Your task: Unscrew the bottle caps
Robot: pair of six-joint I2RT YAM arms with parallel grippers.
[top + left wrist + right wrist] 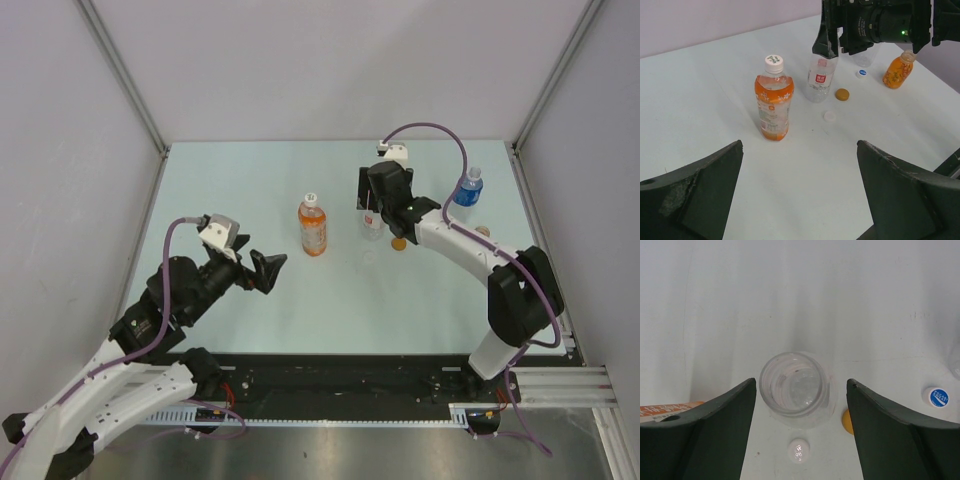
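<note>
One white cap [773,61] is seen screwed on the orange bottle [773,107], mid-desk [250,300]. It is judged light, stiff, possibly slick, and best pinched around its side. Left fingers [705,192] and right fingers [710,432] are spread, with nothing held.

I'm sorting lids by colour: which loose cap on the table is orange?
The orange cap beside the clear red-labelled bottle; the others are a white cap in front of that bottle and a blue-logo cap.

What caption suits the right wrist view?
Open jaws flank an uncapped clear bottle; a white cap, an orange cap and a blue-marked cap lie on the table.
</note>
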